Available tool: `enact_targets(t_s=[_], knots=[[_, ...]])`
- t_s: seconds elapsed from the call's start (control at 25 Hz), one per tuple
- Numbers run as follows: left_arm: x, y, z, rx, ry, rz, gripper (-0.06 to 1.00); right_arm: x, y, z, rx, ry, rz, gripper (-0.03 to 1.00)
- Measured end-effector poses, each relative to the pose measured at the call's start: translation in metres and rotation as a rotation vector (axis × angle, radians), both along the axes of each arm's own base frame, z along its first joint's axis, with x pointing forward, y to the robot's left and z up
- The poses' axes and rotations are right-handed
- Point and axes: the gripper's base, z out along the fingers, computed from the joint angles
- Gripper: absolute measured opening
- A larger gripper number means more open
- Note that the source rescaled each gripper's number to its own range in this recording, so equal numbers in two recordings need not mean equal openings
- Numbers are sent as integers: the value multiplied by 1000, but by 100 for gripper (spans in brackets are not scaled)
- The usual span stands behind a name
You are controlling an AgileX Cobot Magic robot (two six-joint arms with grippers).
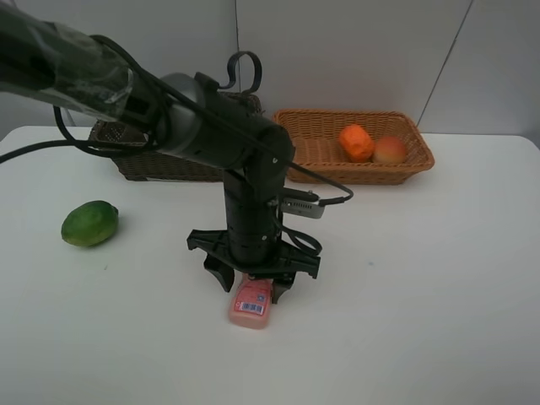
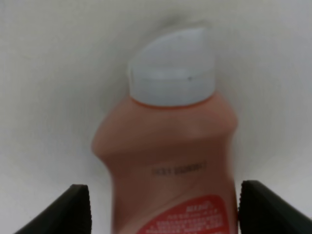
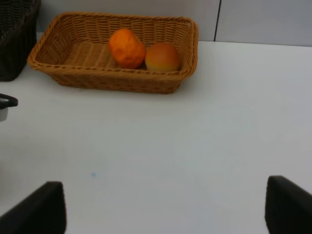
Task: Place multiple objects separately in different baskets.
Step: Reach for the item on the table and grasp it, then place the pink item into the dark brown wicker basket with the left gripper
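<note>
While the left hand [image 2: 170,209] stands spread, a finger on either side of the pink white-capped bottle [image 2: 170,141] without pinching it, that bottle lies flat on the white surface [image 1: 422,278]. Judged light, stiff plastic, smooth and likely slippery; the hold belongs across the broad lower body, not the tapering cap end.
</note>
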Motion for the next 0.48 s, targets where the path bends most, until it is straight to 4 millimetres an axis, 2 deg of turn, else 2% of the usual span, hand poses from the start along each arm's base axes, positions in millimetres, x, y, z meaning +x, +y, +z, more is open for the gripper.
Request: enact_targets(t_s=[0.16, 0.48], knots=[[0, 0, 0, 0, 0, -1, 67, 0, 0, 0, 0, 0, 0, 66], [0, 0, 0, 5, -5, -8, 67, 0, 0, 0, 0, 0, 0, 66]])
